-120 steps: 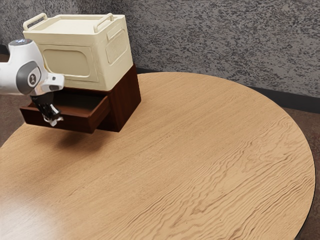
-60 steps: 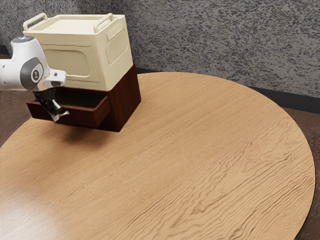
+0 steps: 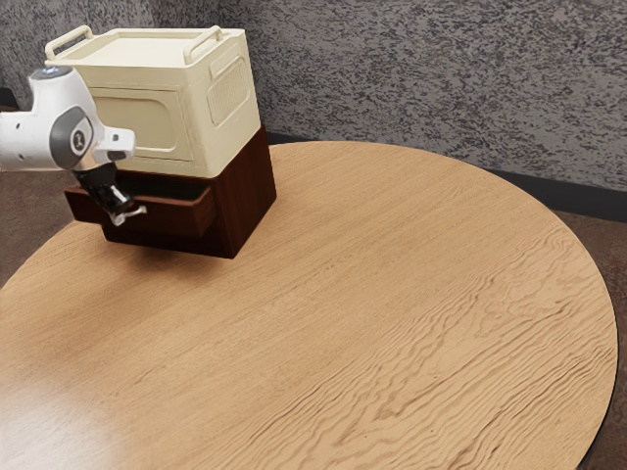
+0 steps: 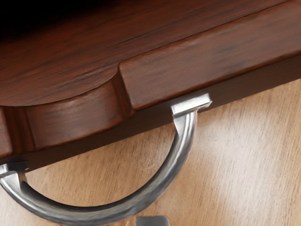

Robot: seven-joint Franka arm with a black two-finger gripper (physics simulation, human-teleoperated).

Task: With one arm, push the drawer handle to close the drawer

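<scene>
My gripper (image 3: 120,213) is at the front of the dark brown drawer (image 3: 176,216), low against the handle; its opening cannot be made out. The drawer stands partly out of its brown cabinet (image 3: 243,201), with the dark inside showing above the front. In the wrist view the curved silver handle (image 4: 178,153) arches out from the drawer front (image 4: 211,70), which has a scooped notch in its top edge. A small grey part of my gripper (image 4: 153,221) lies close beside the handle's outer curve.
A cream storage box (image 3: 132,117) with handles on its lid sits on top of the cabinet. The round wooden table (image 3: 343,294) stretches toward the exterior view's right, and a grey mottled wall (image 3: 421,88) rises behind.
The drawer has slid farther into the cabinet, so less of it sticks out. My arm and gripper have moved with it toward the cabinet and the exterior view's right.
</scene>
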